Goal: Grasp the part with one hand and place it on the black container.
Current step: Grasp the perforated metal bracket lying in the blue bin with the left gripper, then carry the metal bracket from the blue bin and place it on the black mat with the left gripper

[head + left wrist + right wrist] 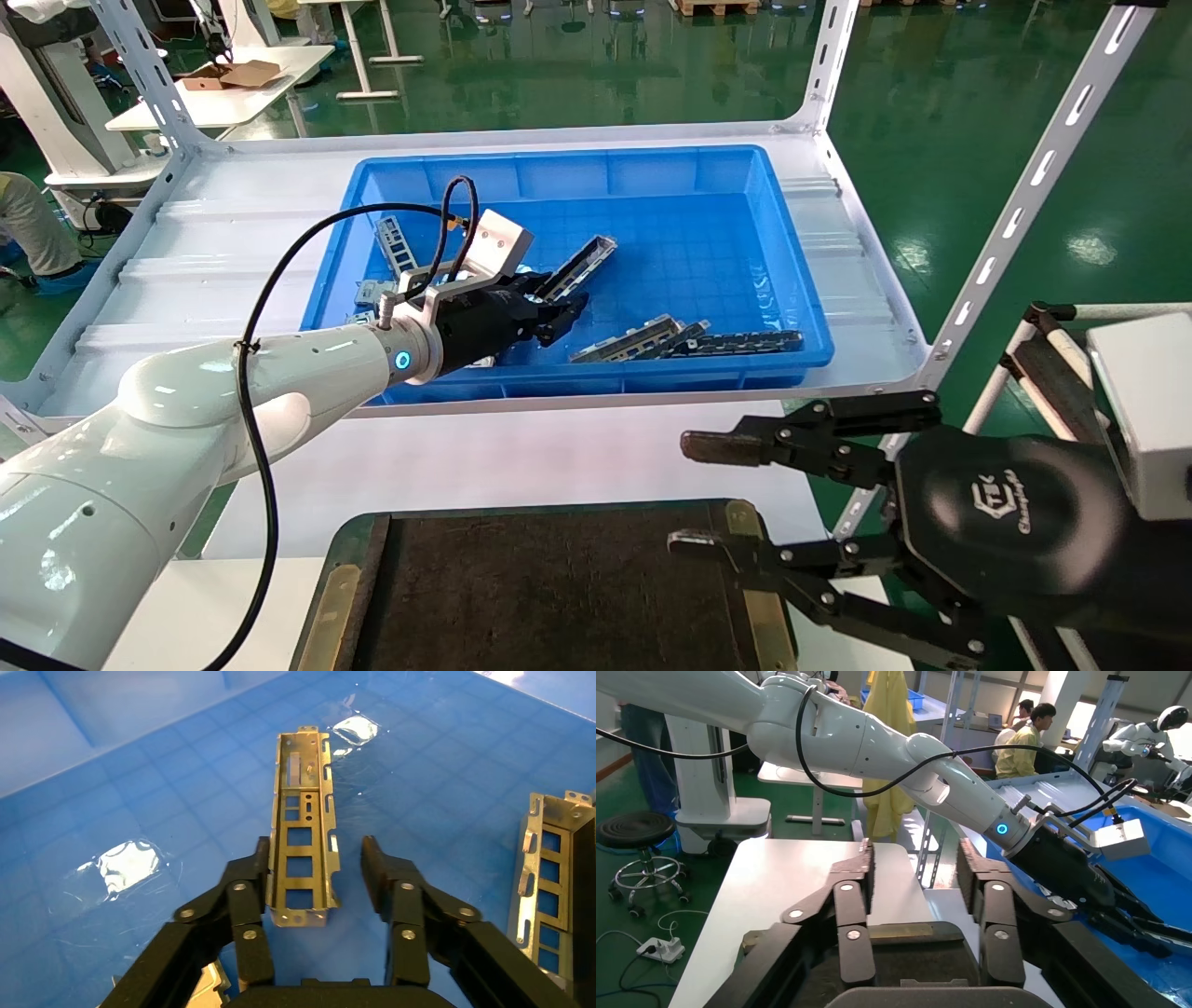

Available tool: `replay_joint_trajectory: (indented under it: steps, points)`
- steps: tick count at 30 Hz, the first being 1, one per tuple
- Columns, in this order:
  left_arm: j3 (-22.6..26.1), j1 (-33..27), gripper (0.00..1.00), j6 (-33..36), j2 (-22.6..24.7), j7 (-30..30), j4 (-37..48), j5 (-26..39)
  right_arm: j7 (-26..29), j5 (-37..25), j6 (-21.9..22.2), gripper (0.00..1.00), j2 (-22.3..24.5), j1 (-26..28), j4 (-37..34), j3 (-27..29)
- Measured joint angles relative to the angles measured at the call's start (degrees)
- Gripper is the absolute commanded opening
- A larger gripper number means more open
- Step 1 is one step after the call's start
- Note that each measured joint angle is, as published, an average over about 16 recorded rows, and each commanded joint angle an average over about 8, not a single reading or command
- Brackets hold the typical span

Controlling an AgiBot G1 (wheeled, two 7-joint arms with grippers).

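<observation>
The part [302, 832], a silver-grey channel strip with rectangular cutouts, lies on the floor of the blue bin [708, 177]. In the head view the part [579, 267] shows just past my left gripper [563, 317]. That left gripper [316, 846] is open and straddles the part's near end. One finger [247, 896] touches the part's side wall and the other stands a gap away. My right gripper [687, 494] hangs open and empty over the right far corner of the black container [559, 596].
More channel parts [643, 337] and a darker slotted strip [745, 343] lie near the bin's front wall; another part [545, 874] is beside my left gripper. Flat slotted plates [396, 244] sit at the bin's left. A slanted shelf post [1034, 186] stands at the right.
</observation>
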Motion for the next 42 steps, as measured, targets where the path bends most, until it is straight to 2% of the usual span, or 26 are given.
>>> replay_joint_trajectory:
  steps: [12,19,30,42]
  points:
    - [2.4,-1.0,0.0,-0.3,-0.1,1.0,-0.8,-4.3,0.0,0.0,0.0,0.0,0.0,0.0,0.0,0.0]
    - [2.2,-2.7,0.0,2.7,-0.6,3.3,-1.2,-7.8,0.0,0.0,0.0,0.0,0.0,0.0,0.0,0.0]
    - [0.2,-4.1,0.0,16.0,-3.0,8.5,-0.3,-13.1,0.0,0.0,0.0,0.0,0.0,0.0,0.0,0.0]
    - [-0.9,-1.8,0.0,31.0,-8.0,10.6,-1.2,-16.0,0.0,0.0,0.0,0.0,0.0,0.0,0.0,0.0]
